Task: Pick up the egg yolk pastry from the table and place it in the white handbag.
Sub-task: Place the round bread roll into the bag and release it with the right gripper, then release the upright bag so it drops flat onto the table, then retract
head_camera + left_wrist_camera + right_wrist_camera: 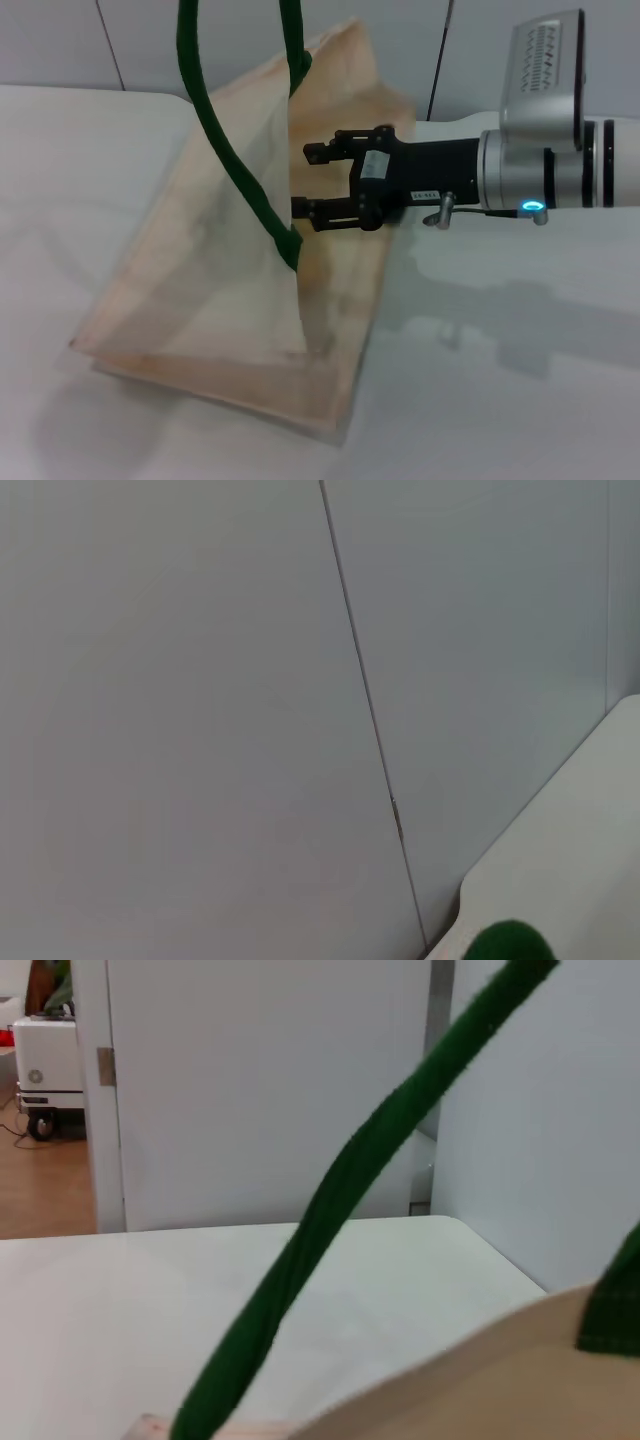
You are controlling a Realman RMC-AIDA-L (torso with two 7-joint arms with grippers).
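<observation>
Reaching into bag mouth: right gripper, jaws spread, nothing visible between them.
Bag: white handbag on worktop, green handles pulled upward.
Pastry: egg yolk pastry unseen; probably inside already.
Left gripper: out of view.
Remaining: withdrawal, likely.

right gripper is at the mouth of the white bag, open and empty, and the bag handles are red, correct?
Not quite: the handles are dark green, not red, as the head view shows. The rest holds: the right gripper is at the mouth of the white handbag, open and empty.
</observation>
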